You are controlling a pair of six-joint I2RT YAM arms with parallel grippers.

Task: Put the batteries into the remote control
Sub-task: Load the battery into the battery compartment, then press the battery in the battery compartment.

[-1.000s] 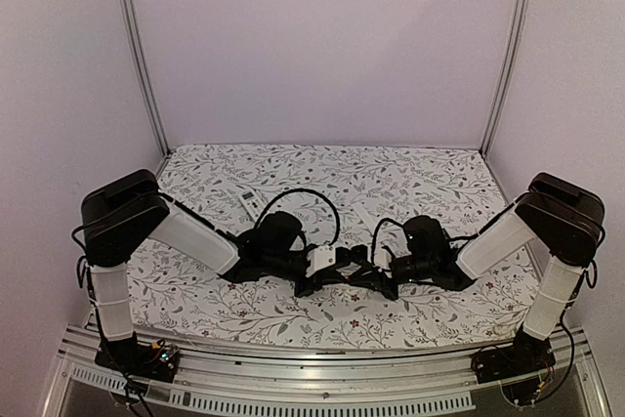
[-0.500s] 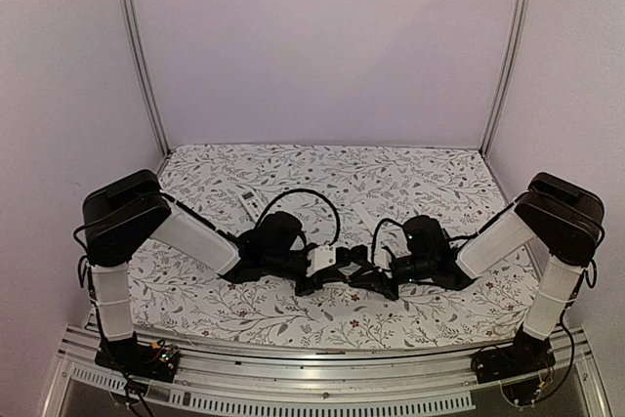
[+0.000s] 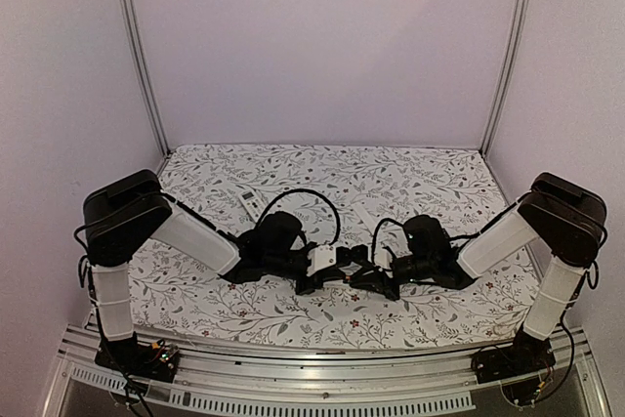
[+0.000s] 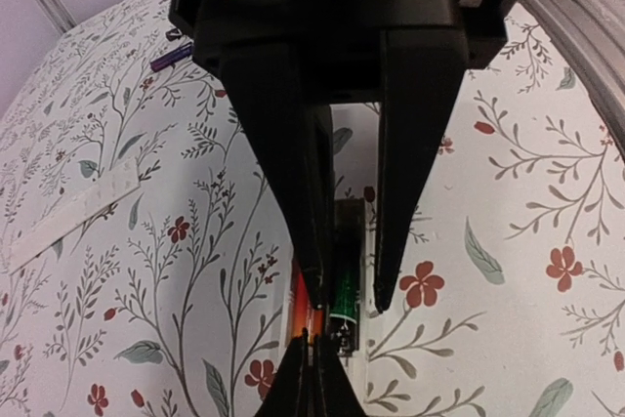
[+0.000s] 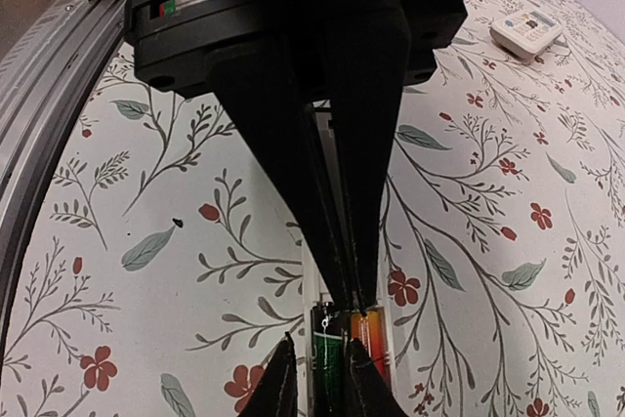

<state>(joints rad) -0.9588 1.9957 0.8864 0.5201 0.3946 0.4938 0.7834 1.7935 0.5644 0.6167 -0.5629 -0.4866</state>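
Showing only in wrist views, batteries (image 5: 328, 354); right tool parted; left tool pinched shut.

White cylindrical links join matte black housings on the left arm (image 3: 195, 237) and right arm (image 3: 494, 241), black cables (image 3: 296, 191) loop past the wrists, and the left claw (image 4: 345, 297) and right claw (image 5: 350, 297) bear tapering black fingers (image 4: 420, 124).
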